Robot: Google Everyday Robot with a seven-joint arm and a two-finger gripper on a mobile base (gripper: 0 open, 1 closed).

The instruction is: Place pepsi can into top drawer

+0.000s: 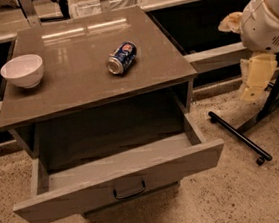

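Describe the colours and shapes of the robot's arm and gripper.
The arm is a bulky, rounded white shell with a small grey vented patch. The gripper, at the right edge beside the cabinet, is pale cream-yellow, flat and angular. No cables show.

pepsi can (pixel 122 57) lying on cabinet top (pixel 76 88), top drawer (pixel 122 178) open; hand (pixel 255 77) far right

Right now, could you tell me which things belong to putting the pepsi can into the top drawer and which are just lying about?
Job: pepsi can, on its side on the cabinet top; top drawer, open; gripper, off to the right.
Lying about: white bowl; black stand.
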